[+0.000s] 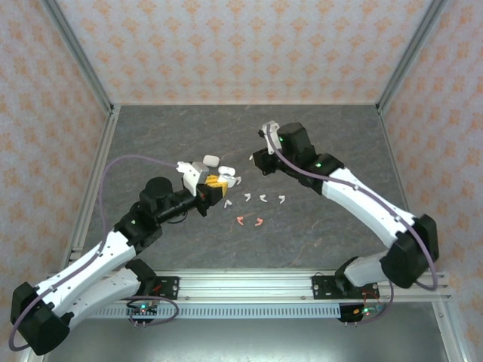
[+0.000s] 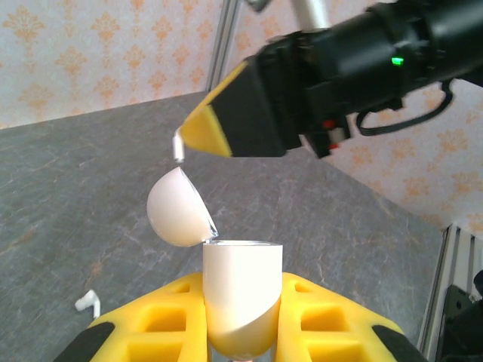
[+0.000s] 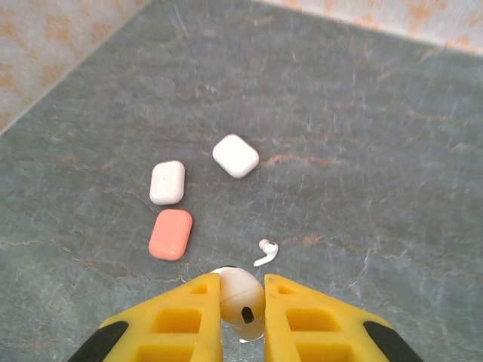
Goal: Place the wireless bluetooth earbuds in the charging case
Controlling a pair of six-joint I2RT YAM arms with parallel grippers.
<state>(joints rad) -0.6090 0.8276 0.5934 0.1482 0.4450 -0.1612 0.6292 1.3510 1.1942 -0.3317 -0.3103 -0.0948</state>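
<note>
White earbud [image 3: 240,300] sits pinched inside right gripper [image 3: 241,282].

Earbuds and cases, counted.
Four white earbuds [image 1: 247,197] in a row, two pink earbuds [image 1: 241,220] at six o'clock; two closed white cases [image 3: 235,155], one pink case [image 3: 170,233], one open case [image 2: 241,290].

Pale wallpaper walls [image 1: 226,45], orange floral print, on three sides. Dark grey marble-look tabletop [image 1: 317,234]. Aluminium corner posts [image 1: 75,56], slotted rail [image 1: 249,283] along near edge. Soft even light.
</note>
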